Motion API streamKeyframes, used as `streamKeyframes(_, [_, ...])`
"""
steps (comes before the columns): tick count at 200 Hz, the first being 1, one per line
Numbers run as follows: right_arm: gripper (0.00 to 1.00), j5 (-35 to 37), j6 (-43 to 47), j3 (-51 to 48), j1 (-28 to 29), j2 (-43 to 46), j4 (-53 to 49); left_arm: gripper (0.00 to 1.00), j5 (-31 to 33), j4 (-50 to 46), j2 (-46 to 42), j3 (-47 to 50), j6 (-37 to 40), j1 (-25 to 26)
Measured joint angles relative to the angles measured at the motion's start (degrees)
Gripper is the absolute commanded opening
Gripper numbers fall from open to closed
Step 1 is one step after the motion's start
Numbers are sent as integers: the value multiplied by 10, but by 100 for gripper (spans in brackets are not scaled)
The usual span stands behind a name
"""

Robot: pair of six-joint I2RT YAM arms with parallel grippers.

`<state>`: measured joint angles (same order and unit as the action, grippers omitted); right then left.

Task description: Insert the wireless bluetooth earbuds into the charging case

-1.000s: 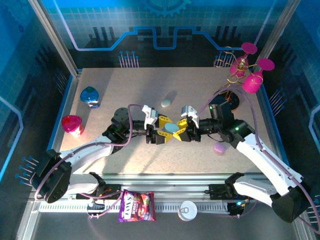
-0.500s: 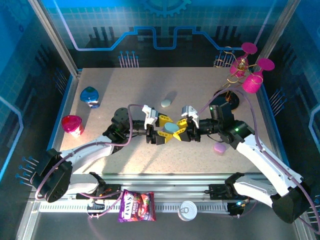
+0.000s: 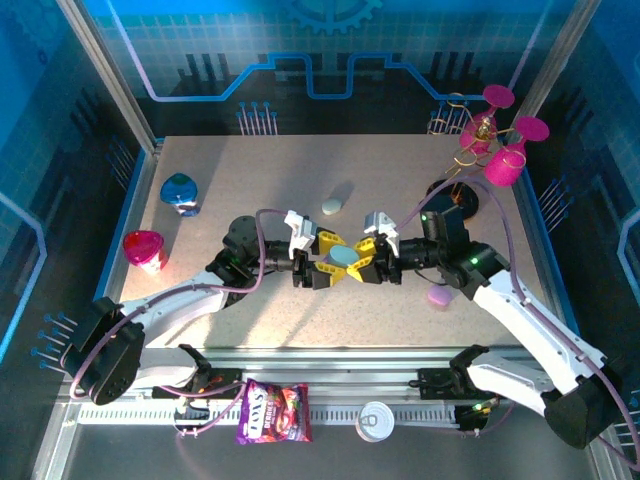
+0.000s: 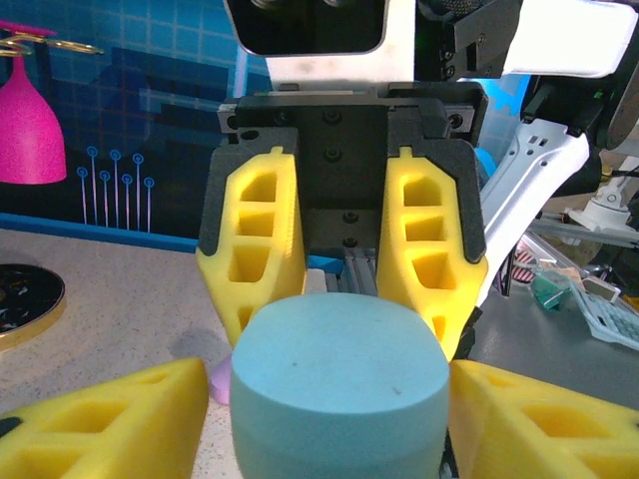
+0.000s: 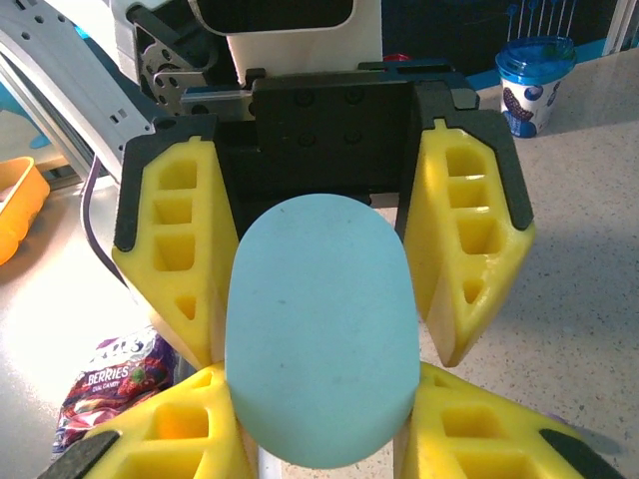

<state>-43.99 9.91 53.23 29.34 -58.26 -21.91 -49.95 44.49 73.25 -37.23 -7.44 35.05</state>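
Scarcely shifted since a second ago. Held mid-frame between left gripper [image 3: 330, 258] and right gripper [image 3: 361, 258], seemingly firmly by the right one only: closed light-blue charging case [image 3: 345, 256]. Opening stage; next, prying lid apart without slipping.

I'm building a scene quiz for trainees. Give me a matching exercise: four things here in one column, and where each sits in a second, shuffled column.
1. blue case
2. purple case
3. pale case
4. snack bag

A. on the near rail
B. on the table by the right arm
C. between the left gripper and right gripper
D. on the table, beyond the grippers

Pairs: 1-C, 2-B, 3-D, 4-A
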Motion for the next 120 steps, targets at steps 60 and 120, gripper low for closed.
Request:
streamKeyframes(60, [28, -4, 0, 0, -2, 6, 0, 59, 1, 0, 0, 0, 1, 0])
streamKeyframes(120, [31, -4, 0, 0, -7, 6, -1, 37, -6, 2, 0, 0, 0, 0])
